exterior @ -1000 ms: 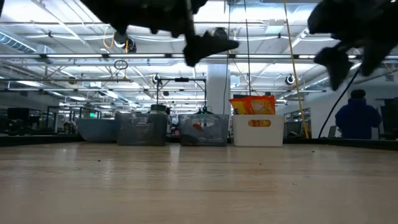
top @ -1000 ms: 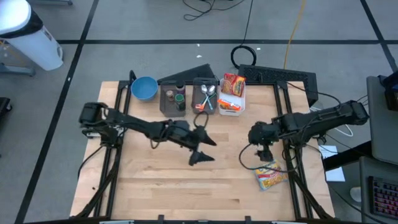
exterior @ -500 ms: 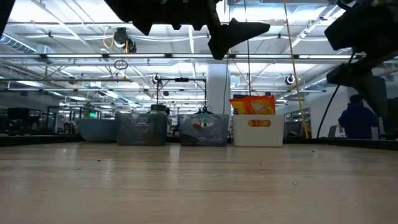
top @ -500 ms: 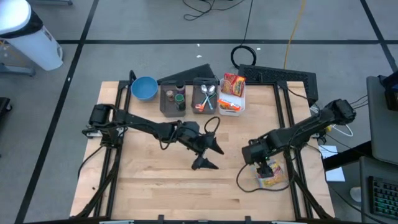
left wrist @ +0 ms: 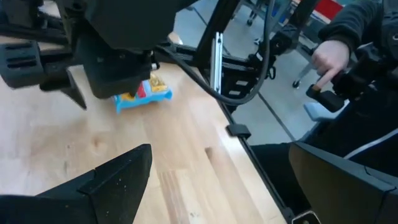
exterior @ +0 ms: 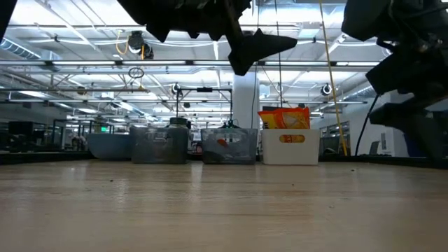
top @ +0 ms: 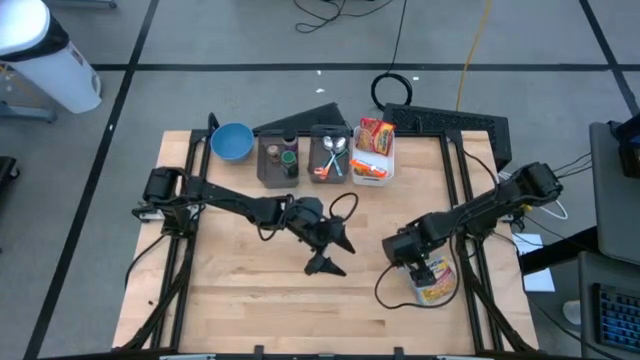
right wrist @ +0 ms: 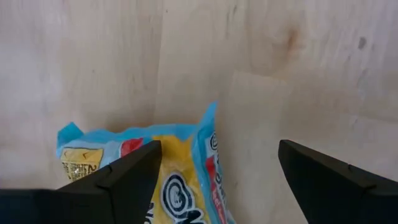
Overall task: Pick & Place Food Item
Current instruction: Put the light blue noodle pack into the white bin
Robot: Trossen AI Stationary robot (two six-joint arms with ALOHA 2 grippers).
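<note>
Lying under right claw (right wrist: 217, 171): snack packet (right wrist: 149, 174)

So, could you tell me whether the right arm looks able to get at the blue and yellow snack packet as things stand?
Probably yes: the right gripper hangs open directly over the snack packet, which lies alone on bare table, and nothing stands between them.

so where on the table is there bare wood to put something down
Bare wood runs along the near edge of the table, below the left pincer, and at the left beneath the blue bowl. The far edge is crowded with bins. The right pincer hangs open over the snack packet.
</note>
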